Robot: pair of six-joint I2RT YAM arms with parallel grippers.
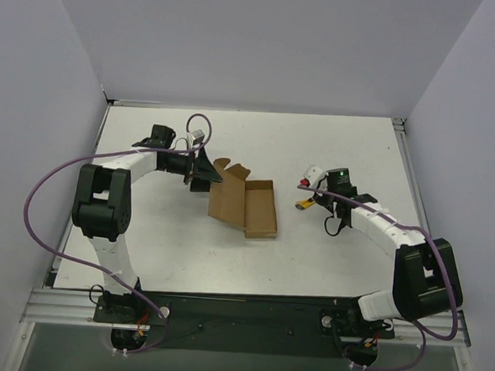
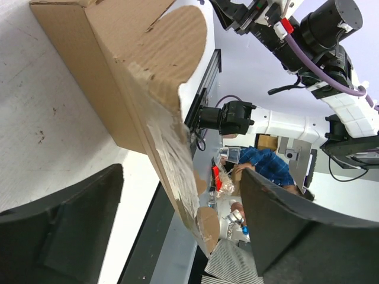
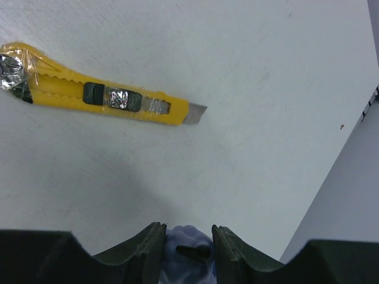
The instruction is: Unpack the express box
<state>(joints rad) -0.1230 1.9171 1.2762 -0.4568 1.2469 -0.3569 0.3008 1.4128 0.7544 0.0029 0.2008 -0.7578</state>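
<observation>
The left arm (image 1: 123,165) reaches across to its right, left pincer (image 2: 182,170) spread wide. The right arm (image 1: 380,220) stretches forward, right pincer (image 3: 188,228) narrowed; grip unclear.

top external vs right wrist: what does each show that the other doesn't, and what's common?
Only top external: the express box lying open mid-table with its flaps spread, and the left gripper at its left flap.
Only right wrist: the blade tip sticking out of the utility knife, and a bluish lump between the fingers of the right gripper; I cannot tell what it is.
Both: the yellow knife lying on the white table, not gripped.
</observation>
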